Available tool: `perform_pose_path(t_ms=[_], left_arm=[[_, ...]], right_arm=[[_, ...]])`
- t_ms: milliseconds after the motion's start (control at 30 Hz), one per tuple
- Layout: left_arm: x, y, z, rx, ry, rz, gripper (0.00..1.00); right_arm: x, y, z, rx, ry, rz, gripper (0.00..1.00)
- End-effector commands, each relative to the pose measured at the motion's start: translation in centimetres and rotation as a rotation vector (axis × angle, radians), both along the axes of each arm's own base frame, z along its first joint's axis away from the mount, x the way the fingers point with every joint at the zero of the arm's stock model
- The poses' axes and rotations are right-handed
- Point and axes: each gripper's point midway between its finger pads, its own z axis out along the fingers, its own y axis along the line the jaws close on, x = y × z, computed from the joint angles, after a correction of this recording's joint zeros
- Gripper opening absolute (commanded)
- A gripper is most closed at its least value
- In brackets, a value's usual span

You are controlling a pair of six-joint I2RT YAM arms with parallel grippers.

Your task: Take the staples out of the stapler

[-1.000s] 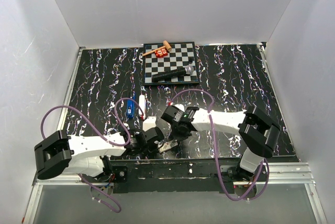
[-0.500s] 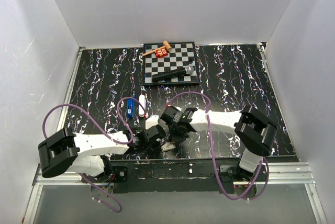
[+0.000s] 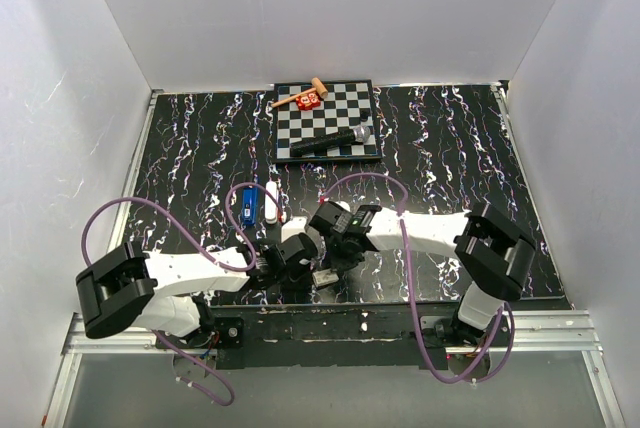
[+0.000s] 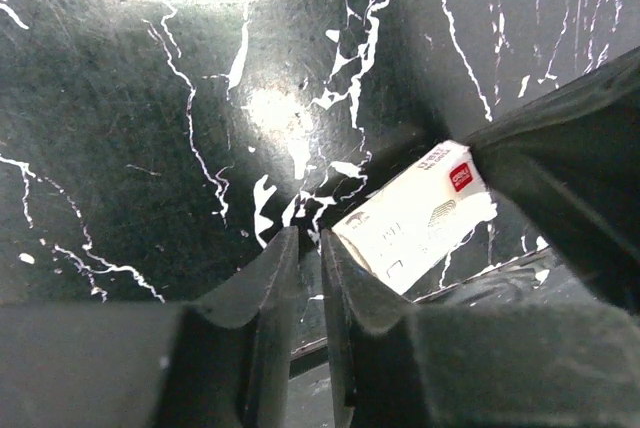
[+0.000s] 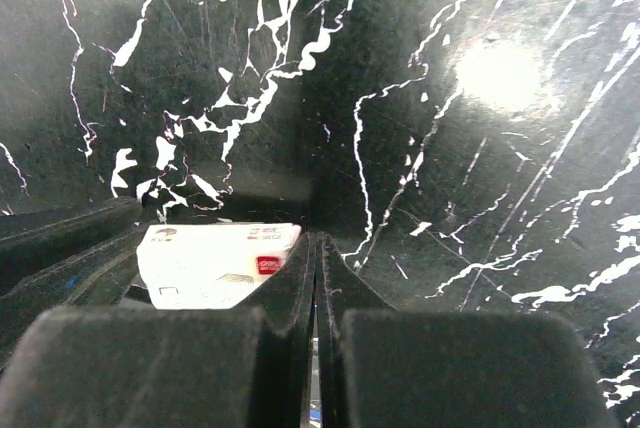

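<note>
My inventory: black marbled table (image 3: 450, 148); checkerboard (image 3: 345, 103) at its 12 o'clock; left gripper (image 4: 308, 238), jaws a slit apart, nothing between; right gripper (image 5: 316, 243), jaws pressed together; blue stapler (image 3: 248, 207), lying at the left gripper's 11 o'clock, clear of both; small white box (image 4: 415, 218) just beside both grippers' tips.

Box end: the far end of the small white cardboard box with a red mark (image 4: 415, 218) was hidden behind a dark finger of the right end effector (image 5: 315, 248).
Box print: was too small and blurred to read.
Stapler: the small bright-blue stapler with a black end (image 3: 248, 208) was too small overhead to show any staples.
Fingertips overhead: those of the left end effector (image 4: 308, 248) and the right one were hidden under the wrists.
</note>
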Motion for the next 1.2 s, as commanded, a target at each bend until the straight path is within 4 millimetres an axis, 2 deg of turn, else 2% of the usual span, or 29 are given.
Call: perform_pose_path(t_ms=[0,167,400,633,833,1000,1167], left_arm=[[-0.4,2.0,-0.1,0.076,0.001,-0.010,0.19],[-0.7,2.7,-0.1,0.096,0.007,-0.012,0.24],[-0.7,1.5,0.6,0.065,0.014,-0.043,0.25],[-0.6,0.3,-0.3,0.080,0.032,-0.076,0.25],[-0.7,-0.5,-1.1,0.087,0.055,-0.098,0.24],[-0.7,-0.8,-1.3,0.086,0.059,-0.106,0.22],[-0.3,-1.2,-1.3,0.094,0.050,-0.124,0.22]], right_arm=[[1.4,-1.2,1.6,0.001,-0.071,-0.040,0.01],[2.3,-2.7,2.1,-0.007,-0.104,-0.080,0.01],[2.2,-3.9,1.6,-0.018,-0.100,-0.095,0.05],[1.8,-2.7,0.8,0.018,-0.056,-0.069,0.04],[1.0,-0.6,0.3,0.079,0.008,-0.038,0.01],[0.5,-0.4,-0.1,0.065,0.024,-0.027,0.01],[0.2,-0.1,0.3,0.096,0.034,-0.023,0.01]])
